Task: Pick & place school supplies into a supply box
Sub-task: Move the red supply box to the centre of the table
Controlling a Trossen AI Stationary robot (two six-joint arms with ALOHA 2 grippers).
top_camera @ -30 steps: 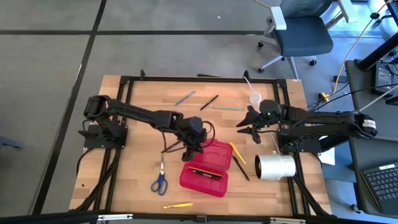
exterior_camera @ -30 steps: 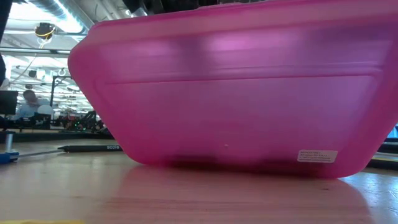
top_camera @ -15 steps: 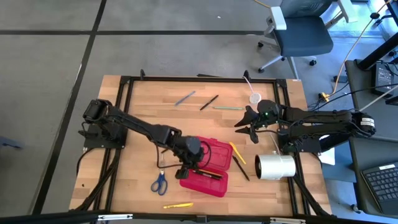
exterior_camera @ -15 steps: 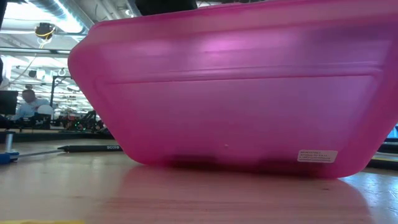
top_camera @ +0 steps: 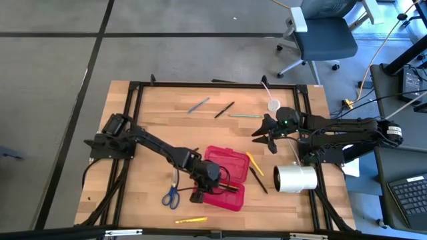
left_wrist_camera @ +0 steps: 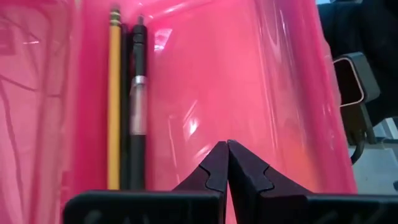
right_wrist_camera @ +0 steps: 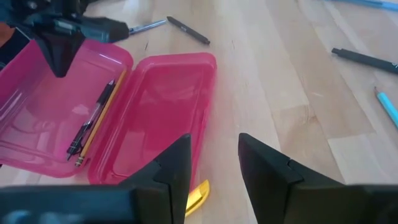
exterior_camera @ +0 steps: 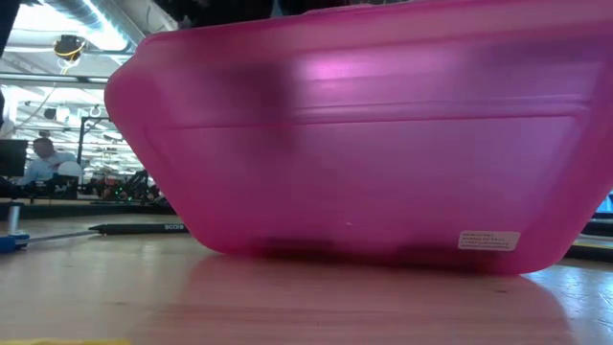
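Note:
The supply box (top_camera: 223, 179) lies open near the table's middle, its red tray (left_wrist_camera: 249, 93) toward the near edge and its lid (right_wrist_camera: 168, 106) beside it. A yellow pencil (left_wrist_camera: 114, 93) and a black pen (left_wrist_camera: 138, 99) lie side by side in the tray. My left gripper (top_camera: 198, 195) hangs shut over the tray's left end, with nothing between its fingers (left_wrist_camera: 227, 158); it also shows in the right wrist view (right_wrist_camera: 60, 65). My right gripper (top_camera: 267, 138) waits open to the right of the box (right_wrist_camera: 214, 155), above bare wood.
Blue-handled scissors (top_camera: 171, 193) and a yellow plastic tool lie near the front left. A blue pen (top_camera: 198, 105), black pen (top_camera: 225, 109) and green pencil (top_camera: 245, 116) lie at the back. A yellow plastic tool, black pen (top_camera: 258, 180), white roll (top_camera: 295, 178) and white disc (top_camera: 273, 105) lie right.
My left gripper has gone toward the table's near edge and down, from beside the lid to the left end of the tray. The box and the supplies have stayed put.

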